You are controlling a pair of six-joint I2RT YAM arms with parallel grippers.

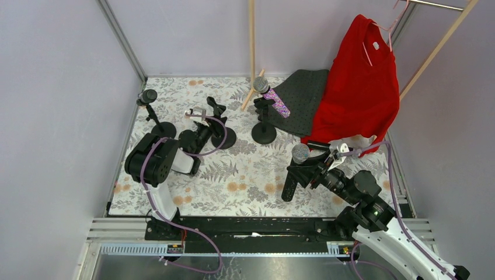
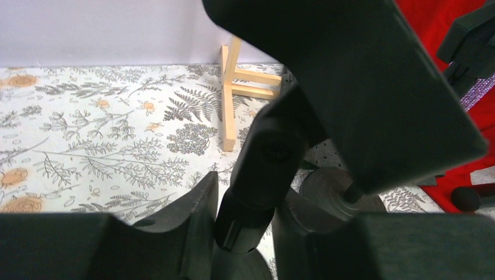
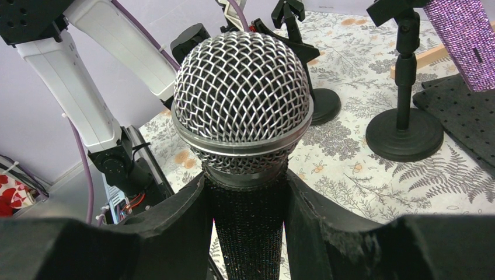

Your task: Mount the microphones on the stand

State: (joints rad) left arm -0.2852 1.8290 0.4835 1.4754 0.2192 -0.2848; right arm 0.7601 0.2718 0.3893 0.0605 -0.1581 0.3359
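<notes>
My right gripper point(image 1: 304, 170) is shut on a black microphone point(image 1: 295, 172) just below its silver mesh head point(image 3: 242, 99), holding it above the floral cloth; its fingers point(image 3: 175, 227) press both sides of the body. My left gripper point(image 1: 210, 129) is shut on the post point(image 2: 254, 192) of the middle stand point(image 1: 223, 137), whose clip point(image 1: 216, 107) is empty. A second black microphone point(image 1: 147, 96) sits in the left stand point(image 1: 157, 125). The glittery purple-pink microphone point(image 1: 273, 99) sits in the right stand point(image 1: 264, 133), and also shows in the right wrist view point(image 3: 464, 41).
A red garment point(image 1: 359, 87) hangs on a wooden rack at the back right, over a dark perforated mat point(image 1: 303, 93). The rack's wooden post point(image 1: 252, 46) and foot point(image 2: 230, 99) stand behind the stands. Metal frame rails line the cloth's edges.
</notes>
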